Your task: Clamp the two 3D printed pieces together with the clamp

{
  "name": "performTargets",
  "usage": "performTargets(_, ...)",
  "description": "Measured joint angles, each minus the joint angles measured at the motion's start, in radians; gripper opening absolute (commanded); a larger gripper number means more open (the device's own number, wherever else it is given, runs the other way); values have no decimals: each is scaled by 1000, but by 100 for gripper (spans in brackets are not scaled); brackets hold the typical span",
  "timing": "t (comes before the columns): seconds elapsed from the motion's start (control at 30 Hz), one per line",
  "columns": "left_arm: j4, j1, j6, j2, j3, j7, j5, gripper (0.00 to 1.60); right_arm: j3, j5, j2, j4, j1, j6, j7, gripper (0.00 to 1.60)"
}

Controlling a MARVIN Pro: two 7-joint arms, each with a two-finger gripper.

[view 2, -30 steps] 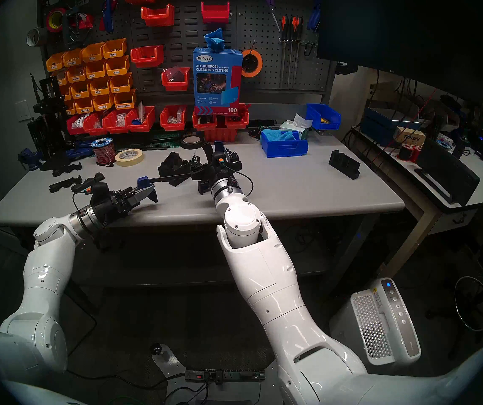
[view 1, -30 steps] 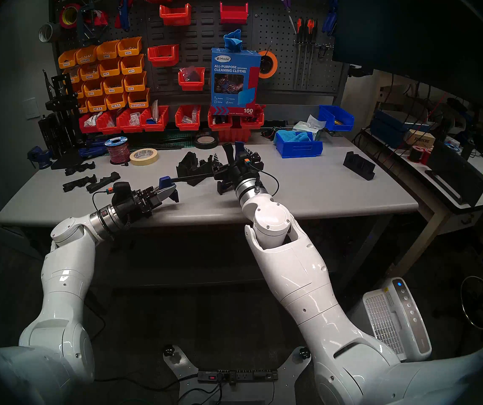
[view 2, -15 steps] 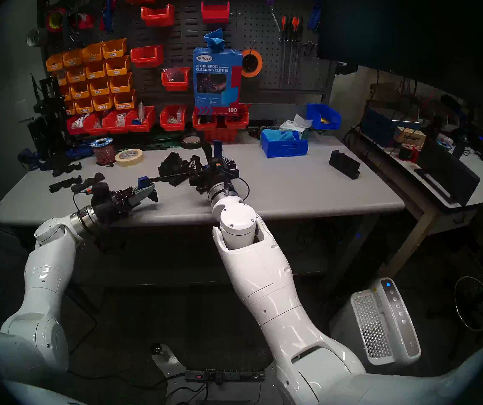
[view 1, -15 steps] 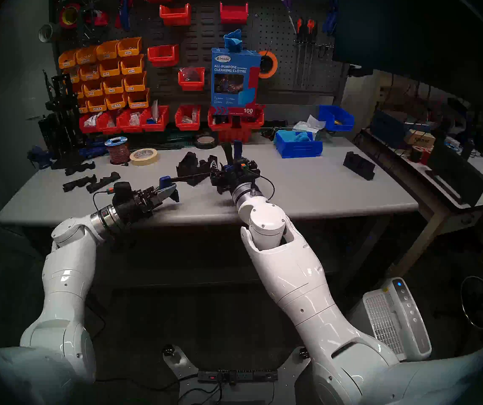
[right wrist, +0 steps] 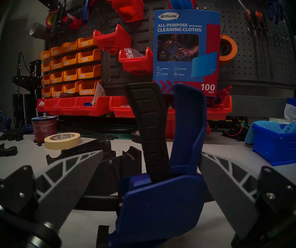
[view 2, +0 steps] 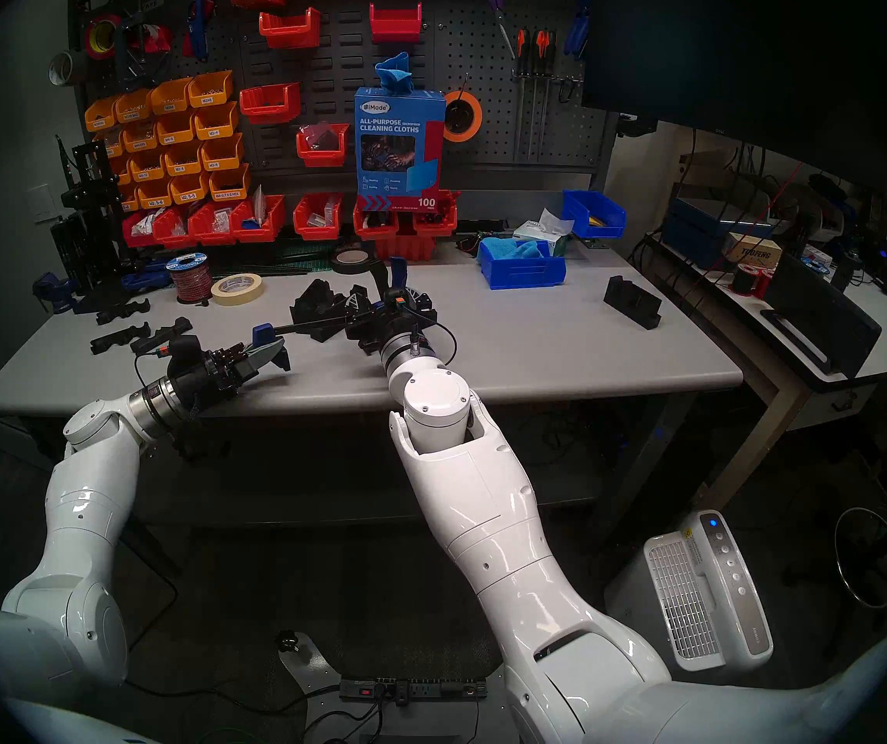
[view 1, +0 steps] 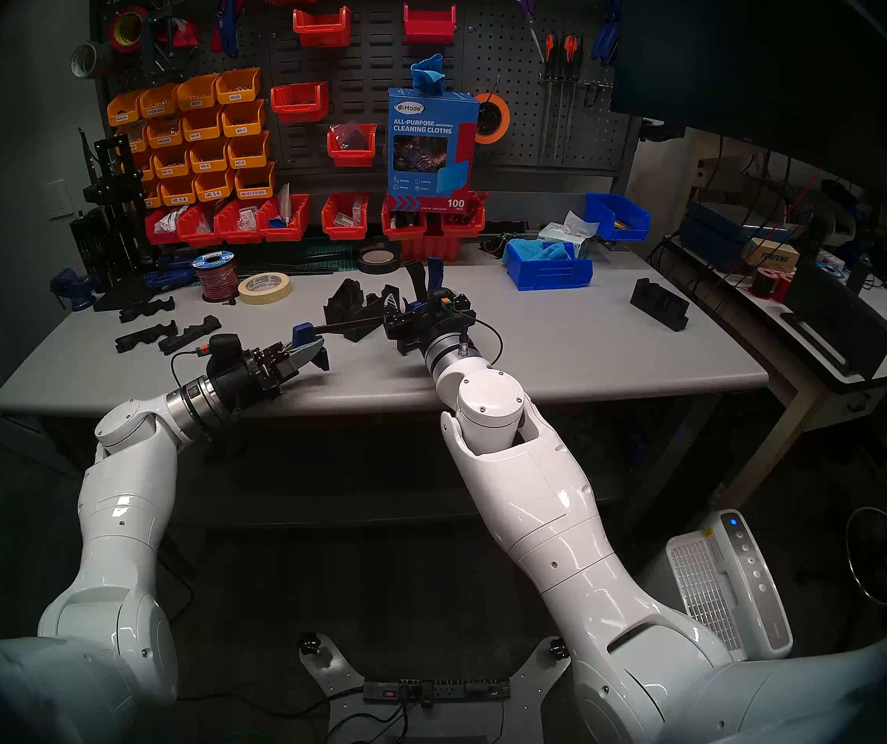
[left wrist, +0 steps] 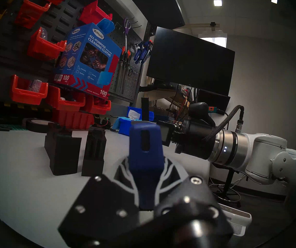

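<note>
Left gripper (view 1: pixel 308 351) pinching the clamp (view 1: pixel 347 327) by its blue end jaw, bar held above the surface (view 1: pixel 565 351). Right gripper (right wrist: pixel 150 170) spread wide around the clamp's trigger handle, fingers not touching. Two printed pieces (view 1: pixel 358 308) sit just behind the bar.

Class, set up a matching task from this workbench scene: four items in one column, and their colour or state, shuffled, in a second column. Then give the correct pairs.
Column 1
1. left gripper
2. right gripper
3. masking tape roll
4. lone notched block

Column 2
A. cream, lying flat on the table
B. shut on the clamp's blue end jaw
C. black, alone at the table's right side
D. open, fingers either side of the clamp's trigger handle

Pairs: 1-B, 2-D, 3-A, 4-C
</note>
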Motion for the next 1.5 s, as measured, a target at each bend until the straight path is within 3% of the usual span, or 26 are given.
performTargets(1.1, -1, -4, 2, -10, -9, -7, 11, 0, 9, 55, 29, -6, 22, 49, 57, 160)
performTargets(1.5, -4, -9, 2, -12, -9, -10, 15, 0, 35, 72, 67, -21, 40, 101, 102, 160)
